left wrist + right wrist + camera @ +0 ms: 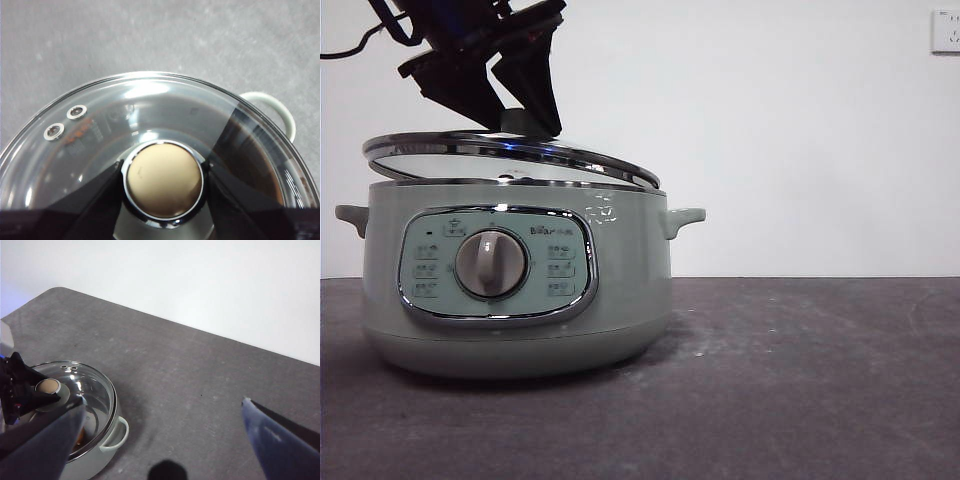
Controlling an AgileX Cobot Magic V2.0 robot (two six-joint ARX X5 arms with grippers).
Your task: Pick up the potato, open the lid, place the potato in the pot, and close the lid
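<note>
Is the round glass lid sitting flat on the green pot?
No: the glass lid is tilted, one side raised above the green pot, its knob between the left gripper fingers.

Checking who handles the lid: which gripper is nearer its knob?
Left. The left gripper clamps the lid by its knob; the right gripper hangs open, away over the table.
</note>
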